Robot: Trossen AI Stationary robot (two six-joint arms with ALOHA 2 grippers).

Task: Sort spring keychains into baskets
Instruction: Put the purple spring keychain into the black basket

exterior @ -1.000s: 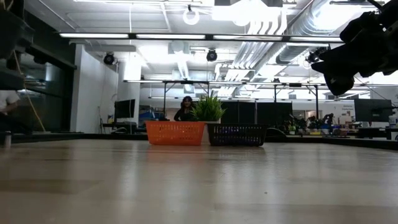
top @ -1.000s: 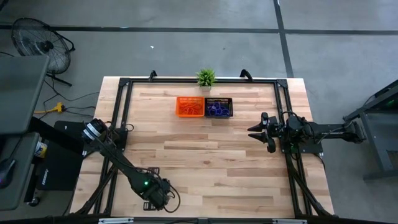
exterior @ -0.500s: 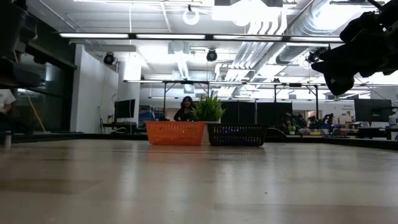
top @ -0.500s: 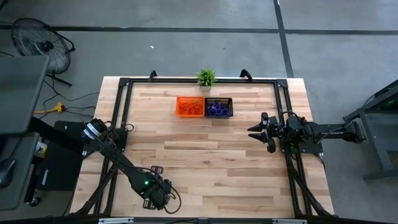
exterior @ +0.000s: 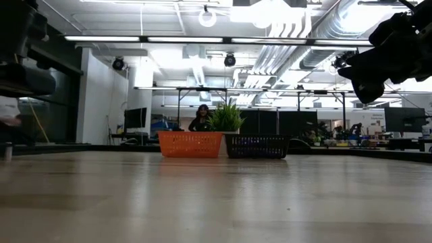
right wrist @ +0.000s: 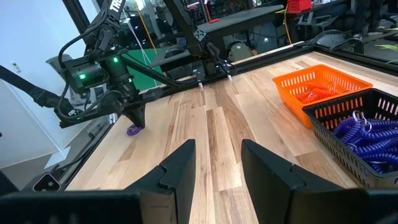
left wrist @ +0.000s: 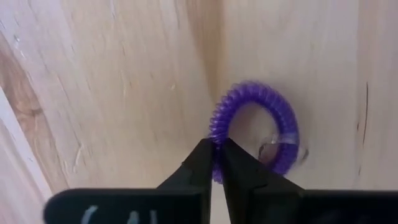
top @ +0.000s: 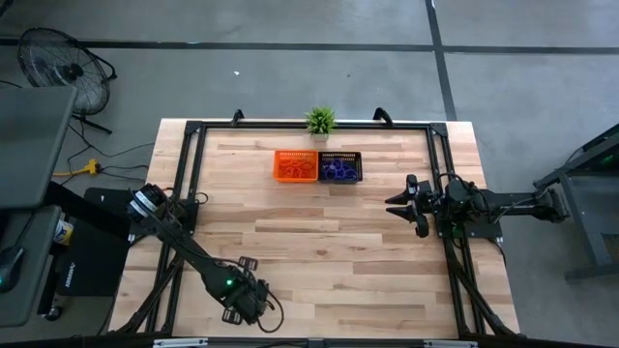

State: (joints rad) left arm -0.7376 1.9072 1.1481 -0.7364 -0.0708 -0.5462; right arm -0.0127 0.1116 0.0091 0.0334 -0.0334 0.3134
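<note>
Our left gripper (left wrist: 216, 157) has closed since the earlier frame, pinching the purple keychain (left wrist: 258, 130) lying lower-left in the high view, far from the black basket (top: 340, 167).

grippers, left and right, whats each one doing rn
Left gripper: shut on the purple spring keychain, down at the table.
Right gripper: open, empty, waiting above the table's right side.
</note>
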